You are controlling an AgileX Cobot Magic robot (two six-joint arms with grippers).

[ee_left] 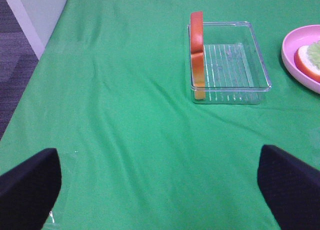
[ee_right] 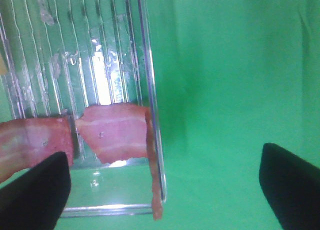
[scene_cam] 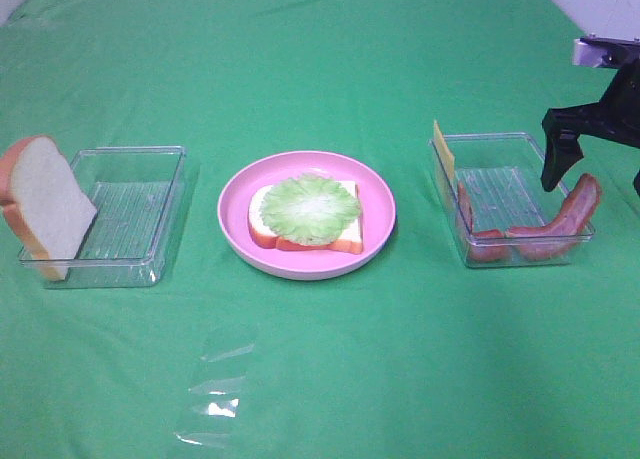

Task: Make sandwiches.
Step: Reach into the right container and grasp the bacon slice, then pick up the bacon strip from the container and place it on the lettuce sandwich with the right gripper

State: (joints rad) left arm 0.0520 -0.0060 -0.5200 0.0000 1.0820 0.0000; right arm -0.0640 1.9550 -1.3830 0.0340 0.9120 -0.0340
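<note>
On the pink plate (scene_cam: 235, 219) lies a white bread slice (scene_cam: 262, 231) with a pale green lettuce leaf (scene_cam: 310, 209) on top. A second bread slice (scene_cam: 45, 204) leans upright on the left tray's (scene_cam: 130, 219) outer end; the left wrist view shows that slice (ee_left: 197, 49) edge-on. The right tray (scene_cam: 500, 189) holds bacon strips (scene_cam: 545, 241) and a yellow cheese slice (scene_cam: 443, 149) standing in its far corner. My right gripper (scene_cam: 594, 184) hovers open over that tray's right rim, above a bacon strip (ee_right: 115, 132). The left gripper (ee_left: 160, 190) is open over bare cloth, short of the left tray (ee_left: 235, 64).
A green cloth covers the whole table. A crumpled clear plastic piece (scene_cam: 215, 389) lies on it near the front, left of centre. The table's left edge and grey floor (ee_left: 15, 64) show in the left wrist view.
</note>
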